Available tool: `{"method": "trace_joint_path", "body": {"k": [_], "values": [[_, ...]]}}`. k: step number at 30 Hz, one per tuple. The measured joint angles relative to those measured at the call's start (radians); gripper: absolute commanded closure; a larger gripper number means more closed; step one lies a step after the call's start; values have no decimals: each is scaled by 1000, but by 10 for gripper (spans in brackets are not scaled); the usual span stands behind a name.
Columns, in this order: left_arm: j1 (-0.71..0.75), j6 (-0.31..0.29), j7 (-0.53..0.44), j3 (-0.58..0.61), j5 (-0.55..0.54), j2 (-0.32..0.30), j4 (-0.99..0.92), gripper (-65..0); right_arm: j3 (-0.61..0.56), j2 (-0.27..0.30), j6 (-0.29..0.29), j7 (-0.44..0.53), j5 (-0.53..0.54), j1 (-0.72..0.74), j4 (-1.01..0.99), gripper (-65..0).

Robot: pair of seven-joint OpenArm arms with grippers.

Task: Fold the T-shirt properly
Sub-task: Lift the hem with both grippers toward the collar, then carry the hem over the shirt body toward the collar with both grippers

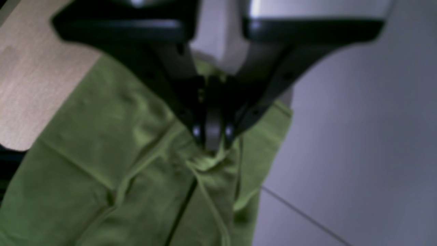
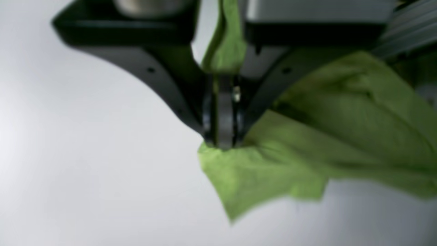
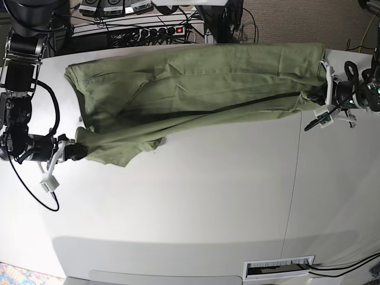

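Observation:
The olive-green T-shirt [image 3: 196, 83] lies stretched across the far half of the white table [image 3: 196, 202], wrinkled, with a long fold line running across it. My left gripper [image 3: 317, 98] is at the shirt's right end, shut on a bunch of its fabric [image 1: 211, 160]. My right gripper [image 3: 80, 149] is at the shirt's near left corner, shut on the cloth [image 2: 239, 174], which hangs below the fingertips. Both jaws are closed tight on cloth in the wrist views.
A power strip [image 3: 160, 29] and cables lie behind the table's far edge. A seam [image 3: 294, 178] runs down the table on the right. A white label strip [image 3: 279, 267] sits near the front edge. A speckled tan floor shows in the left wrist view.

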Motion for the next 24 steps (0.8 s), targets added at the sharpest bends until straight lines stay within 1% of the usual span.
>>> {"method": "trace_joint_path", "body": {"k": [1,4,7,9,12,15,17,20,22,24], "values": [[0,0,1,0,0,-4,4,0,0,0,0,36,0,0,0,0],[0,-2,26,0,-2,-18,32,0,0,-16,0,55,-17,15,1,0],[0,-2,34,0,-8,-37,71,0,0,-54,0,117,-28,21,1,0],[0,-2,54,0,-24,-39,106,0,0,-80,0,136,-36,26,1,0],[0,-3,122,0,-60,-39,158,0,0,-105,0,203,-111,28,1,0],[0,-3,195,0,-114,-39,206,0,0,-110,0,264,-170,28,1,0],[0,-3,237,0,-129,-39,230,0,0,-110,0,290,-199,29,1,0],[0,-3,311,0,-155,-42,252,0,0,-110,0,304,-222,28,1,0],[0,-3,333,0,-198,-57,264,0,0,-110,0,304,-222,28,1,0],[0,-3,344,0,-210,-77,271,0,0,-110,0,286,-222,28,1,0]]}}
